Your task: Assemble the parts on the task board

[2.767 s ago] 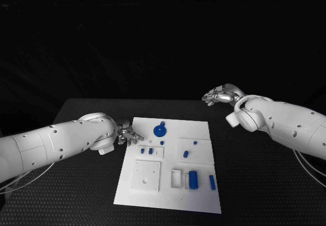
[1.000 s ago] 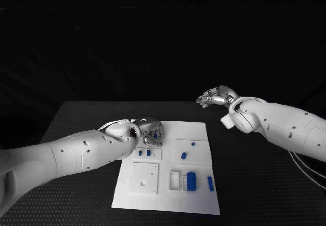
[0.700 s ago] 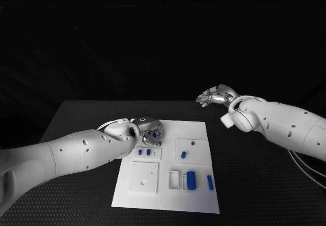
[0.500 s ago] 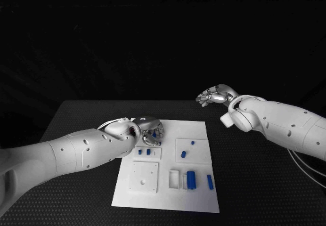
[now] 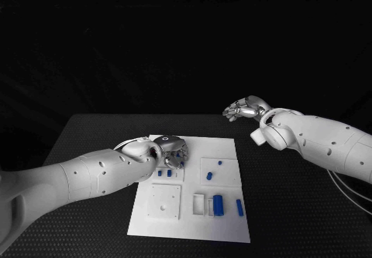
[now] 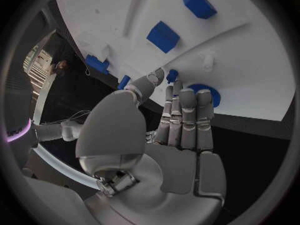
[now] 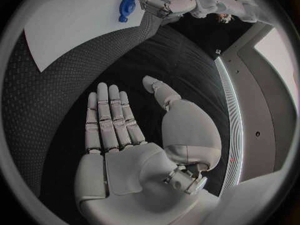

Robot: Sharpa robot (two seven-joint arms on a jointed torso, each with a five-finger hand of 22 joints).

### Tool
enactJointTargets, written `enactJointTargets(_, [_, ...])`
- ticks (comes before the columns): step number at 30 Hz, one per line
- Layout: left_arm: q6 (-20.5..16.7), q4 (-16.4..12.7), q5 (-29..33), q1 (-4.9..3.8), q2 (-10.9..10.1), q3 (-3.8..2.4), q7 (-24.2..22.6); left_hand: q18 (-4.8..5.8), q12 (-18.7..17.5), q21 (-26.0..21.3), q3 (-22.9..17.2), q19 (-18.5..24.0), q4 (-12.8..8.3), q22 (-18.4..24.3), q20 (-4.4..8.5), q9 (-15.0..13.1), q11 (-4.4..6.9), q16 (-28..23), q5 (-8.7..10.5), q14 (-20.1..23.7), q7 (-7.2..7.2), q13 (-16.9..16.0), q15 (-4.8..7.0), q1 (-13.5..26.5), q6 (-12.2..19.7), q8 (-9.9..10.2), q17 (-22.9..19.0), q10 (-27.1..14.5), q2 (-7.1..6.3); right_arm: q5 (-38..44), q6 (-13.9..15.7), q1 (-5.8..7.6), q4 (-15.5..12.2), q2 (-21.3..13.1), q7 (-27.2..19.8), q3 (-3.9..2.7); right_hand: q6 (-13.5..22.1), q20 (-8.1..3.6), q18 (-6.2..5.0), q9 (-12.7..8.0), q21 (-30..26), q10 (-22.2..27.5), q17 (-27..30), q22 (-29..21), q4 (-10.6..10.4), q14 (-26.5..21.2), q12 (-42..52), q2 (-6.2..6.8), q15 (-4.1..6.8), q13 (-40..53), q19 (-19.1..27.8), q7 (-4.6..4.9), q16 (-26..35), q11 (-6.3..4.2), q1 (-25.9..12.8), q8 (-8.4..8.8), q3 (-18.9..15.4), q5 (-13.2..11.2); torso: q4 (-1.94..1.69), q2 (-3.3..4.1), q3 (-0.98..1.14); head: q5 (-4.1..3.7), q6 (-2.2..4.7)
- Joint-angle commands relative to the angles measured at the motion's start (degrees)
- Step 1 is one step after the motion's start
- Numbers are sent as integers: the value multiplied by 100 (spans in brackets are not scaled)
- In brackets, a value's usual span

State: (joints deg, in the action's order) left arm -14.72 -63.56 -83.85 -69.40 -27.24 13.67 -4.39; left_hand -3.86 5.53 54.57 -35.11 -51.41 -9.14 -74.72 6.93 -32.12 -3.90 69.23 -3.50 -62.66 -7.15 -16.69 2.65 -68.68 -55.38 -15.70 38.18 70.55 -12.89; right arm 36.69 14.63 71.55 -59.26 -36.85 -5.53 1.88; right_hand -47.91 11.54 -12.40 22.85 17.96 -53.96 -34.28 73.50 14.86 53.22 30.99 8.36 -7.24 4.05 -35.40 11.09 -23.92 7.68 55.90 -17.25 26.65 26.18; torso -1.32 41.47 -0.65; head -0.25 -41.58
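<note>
The white task board (image 5: pixel 227 228) lies in the middle of the black table. My left hand (image 5: pixel 172 152) hovers over its far left corner, fingers bent and close together. In the left wrist view its fingertips (image 6: pixel 187 92) reach the round blue disc (image 6: pixel 210 94), and the thumb lies beside a small blue knob (image 6: pixel 172 75). Nothing sits in the palm. The right wrist view shows that disc (image 7: pixel 127 6) flat on the board (image 7: pixel 75 25) next to my left hand (image 7: pixel 165 2). My right hand (image 5: pixel 244 109) is raised beyond the board's far right corner, flat and holding nothing.
Two small blue pieces (image 5: pixel 163 173) stand in a slot plate close to my left hand. Further blue parts lie mid-board (image 5: pixel 209 175) and near the front, a thick cylinder (image 5: pixel 219 205) and a thin bar (image 5: pixel 238 207). A white square plate (image 5: pixel 167 201) sits front left.
My left hand has come from the board's left edge onto the blue disc and has sunk a little over the last second. The right hand has hardly moved.
</note>
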Motion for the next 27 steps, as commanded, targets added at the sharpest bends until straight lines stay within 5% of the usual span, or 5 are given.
enactJointTargets(1, [63,11,-45,15,24,-3,-82,-168,-23,19,-26,-7,12,-9,97,8,-26,21,-33,-3,-9,5,-41,15,-46,-16,9,2,66,3,-55,0,-2,5,-32,-1,28,16,85,-6,-29,-18,-6,7,-5,-43,-30,-21,-8,-7,-7,0,26,11,16,-35,-6,-13,5,-1,-1,-5,-9])
enactJointTargets(27, [284,175,-140,43,87,-3,-35,-181,-89,35,-69,-32,-132,-68,110,63,0,156,-83,-46,14,-3,-16,-138,-122,-34,79,141,366,4,-61,0,-24,15,-32,-2,29,17,86,-9,-41,-18,-10,16,-8,-42,-29,-23,-8,-7,-10,0,31,12,12,-37,-7,-13,-1,-2,6,-13,-24])
